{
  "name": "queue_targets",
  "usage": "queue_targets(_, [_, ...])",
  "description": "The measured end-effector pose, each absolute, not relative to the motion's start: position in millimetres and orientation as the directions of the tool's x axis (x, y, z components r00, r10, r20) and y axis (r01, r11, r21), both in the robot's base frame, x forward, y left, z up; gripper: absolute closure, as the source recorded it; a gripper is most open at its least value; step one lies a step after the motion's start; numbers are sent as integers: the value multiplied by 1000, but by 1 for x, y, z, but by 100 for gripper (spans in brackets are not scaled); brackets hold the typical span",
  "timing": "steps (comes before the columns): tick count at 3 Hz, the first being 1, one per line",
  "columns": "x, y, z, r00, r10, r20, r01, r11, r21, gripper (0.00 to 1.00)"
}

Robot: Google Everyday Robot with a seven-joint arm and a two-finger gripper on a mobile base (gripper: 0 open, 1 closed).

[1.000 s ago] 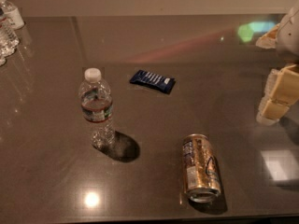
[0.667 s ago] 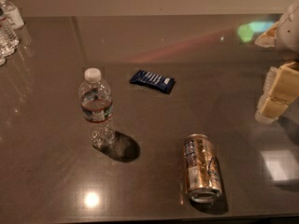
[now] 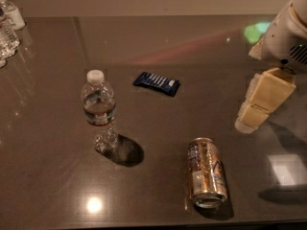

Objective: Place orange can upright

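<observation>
The orange can [image 3: 206, 172] lies on its side on the dark glossy table [image 3: 158, 143], front right of centre. Its coppery body points roughly front to back, with one silver end facing the front edge. My gripper [image 3: 261, 102], cream-coloured, hangs from the white arm [image 3: 288, 37] at the right edge. It is above the table, up and to the right of the can, and not touching it. It holds nothing that I can see.
A clear water bottle [image 3: 99, 110] with a white cap stands upright left of centre. A dark blue snack wrapper [image 3: 157, 83] lies flat behind the can. Several more clear bottles [image 3: 7, 28] stand at the far left corner.
My gripper has moved left and slightly down, closer to the can. The can, bottle and wrapper have not moved.
</observation>
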State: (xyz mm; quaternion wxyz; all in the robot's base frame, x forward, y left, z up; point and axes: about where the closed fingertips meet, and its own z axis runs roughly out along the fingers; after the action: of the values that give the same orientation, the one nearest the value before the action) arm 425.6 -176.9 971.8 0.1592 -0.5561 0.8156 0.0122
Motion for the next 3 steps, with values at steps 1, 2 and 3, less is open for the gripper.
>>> queue_targets(1, [422,-155,961,-445,-835,-322,-865,494,-86,0])
queue_targets(2, [416,-132,945,-574,-743,-344,-787,616,-18,0])
queue_targets(3, [407,-111,934,-666,-664,-340,-703,711,-10,0])
